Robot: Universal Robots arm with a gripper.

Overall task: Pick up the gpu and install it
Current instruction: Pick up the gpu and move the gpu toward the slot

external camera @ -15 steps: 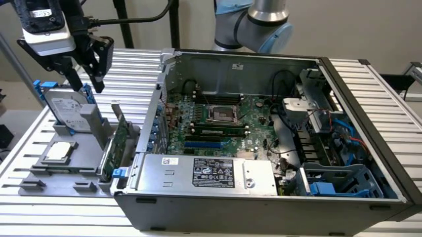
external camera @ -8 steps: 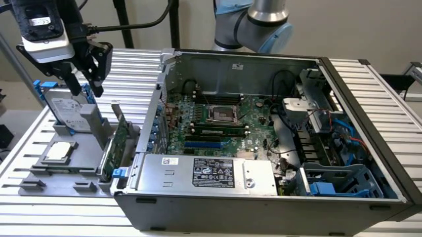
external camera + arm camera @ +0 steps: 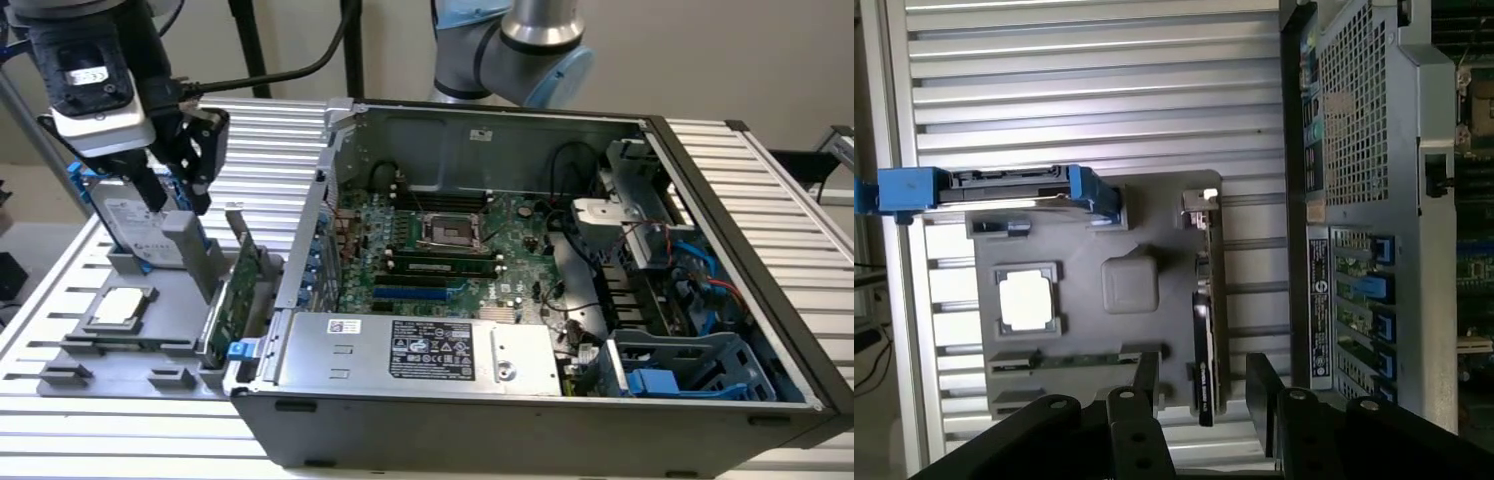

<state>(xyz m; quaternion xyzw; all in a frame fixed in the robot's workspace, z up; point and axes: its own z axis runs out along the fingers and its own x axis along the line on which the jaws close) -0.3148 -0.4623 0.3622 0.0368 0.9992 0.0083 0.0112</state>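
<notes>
Nearest the exterior camera, the grey outer wall of an open computer case (image 3: 534, 425) is seen, set on a slatted metal tabletop (image 3: 787, 190). Inside the case, a silver power supply (image 3: 414, 350) is mounted along the near wall. A large green motherboard (image 3: 447, 245) is laid across the floor. A blue-grey drive cage (image 3: 687, 365) is fitted into the near corner toward the exterior view's right.

Just beside the case, toward the exterior view's left, a grey tray (image 3: 127, 362) is placed on the tabletop. The gpu (image 3: 240, 285) is stood on edge in the slot along the tray edge closest to the case. A hard drive (image 3: 140, 225) with blue rails is held upright at the tray's far edge. A square processor (image 3: 120, 305) is laid flat in a recess between them.

The end effector (image 3: 176, 200) is held above the tray, spread wide with nothing gripped. In the wrist view the gpu's thin edge is framed between the two fingers (image 3: 1149, 385), apart from both.

Part of the hard drive is covered by the end effector in the exterior view. A narrow green strip (image 3: 1079, 358) in another tray slot is too small to be identified. Behind the case's far wall, an arm joint (image 3: 521, 45) is cut off by the frame.
</notes>
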